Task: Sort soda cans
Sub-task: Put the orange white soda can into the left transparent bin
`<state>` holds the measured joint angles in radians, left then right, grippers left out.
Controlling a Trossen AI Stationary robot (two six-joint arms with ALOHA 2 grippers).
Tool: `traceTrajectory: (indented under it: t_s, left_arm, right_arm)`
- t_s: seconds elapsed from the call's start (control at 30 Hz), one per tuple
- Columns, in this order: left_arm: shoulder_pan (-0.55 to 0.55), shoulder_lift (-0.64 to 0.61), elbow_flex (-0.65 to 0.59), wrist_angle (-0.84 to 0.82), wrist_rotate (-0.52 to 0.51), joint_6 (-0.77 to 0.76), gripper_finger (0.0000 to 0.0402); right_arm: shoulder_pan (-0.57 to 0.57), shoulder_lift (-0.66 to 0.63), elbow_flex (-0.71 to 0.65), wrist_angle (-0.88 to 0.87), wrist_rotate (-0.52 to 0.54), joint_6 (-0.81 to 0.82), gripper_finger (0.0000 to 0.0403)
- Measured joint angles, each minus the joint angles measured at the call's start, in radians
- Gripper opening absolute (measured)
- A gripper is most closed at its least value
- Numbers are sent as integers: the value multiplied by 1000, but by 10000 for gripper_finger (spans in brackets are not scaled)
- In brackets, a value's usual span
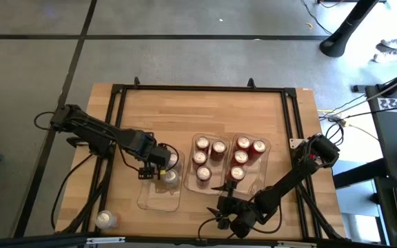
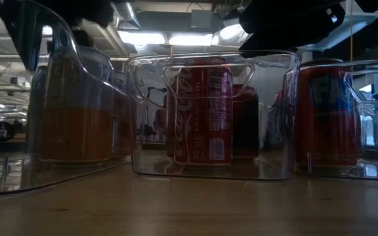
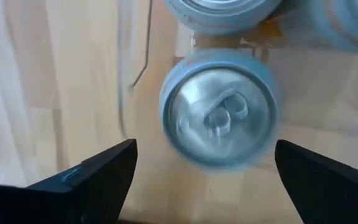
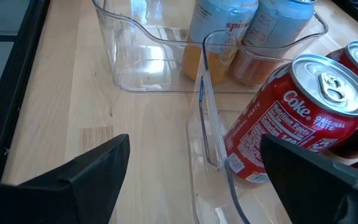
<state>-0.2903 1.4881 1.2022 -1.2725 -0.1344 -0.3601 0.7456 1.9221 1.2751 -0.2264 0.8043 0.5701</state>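
a lab: framed wooden bench, cables, exposed ceiling ducts

Two black jointed arms with black cabling, apparently matte.

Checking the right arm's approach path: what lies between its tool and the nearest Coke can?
In the right wrist view, the clear tray wall stands between the right tool and the Coke can.
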Motion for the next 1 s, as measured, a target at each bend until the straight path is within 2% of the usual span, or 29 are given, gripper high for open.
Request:
traceTrajectory:
  t_s: [0.23, 0.5, 0.73, 0.87, 1.0]
  left_arm:
    - [-62, -87, 110, -131, 1, -62, 368]
    - [-218, -198, 118, -43, 26, -220, 370]
    - [-284, -181, 118, 110, 61, -217, 378]
    - [-299, -146, 118, 105, 66, -233, 397]
    - [-330, -118, 118, 108, 129, -245, 397]
  right_arm:
    - [0, 0, 0, 0, 0, 0, 360]
    - [0, 0, 0, 0, 0, 0, 360]
    - [0, 0, 0, 0, 0, 0, 360]
    - [0, 0, 0, 0, 0, 0, 360]
    - [0, 0, 0, 0, -1, 0, 360]
